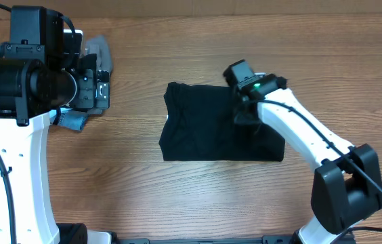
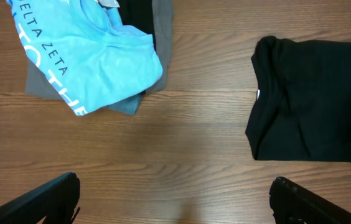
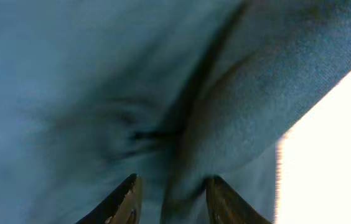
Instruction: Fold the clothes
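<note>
Right gripper (image 1: 246, 116) is just above the right part of the black garment (image 1: 204, 125), its fingertips (image 3: 124, 198) close together with a ridge of the cloth pinched between them. That garment lies folded in a rough rectangle on the wooden table (image 1: 177, 196). Left of the garment, the left gripper (image 2: 175, 202) hovers spread wide and holding nothing, near a light blue shirt (image 2: 94, 62) lying on grey folded clothes (image 2: 163, 50).

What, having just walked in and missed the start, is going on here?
The right gripper is just above the black garment, with cloth bunched at its fingers. The garment lies mid-table as a rough rectangle. The left gripper hangs open and empty over the table, near a light blue shirt lying on a grey pile.
</note>
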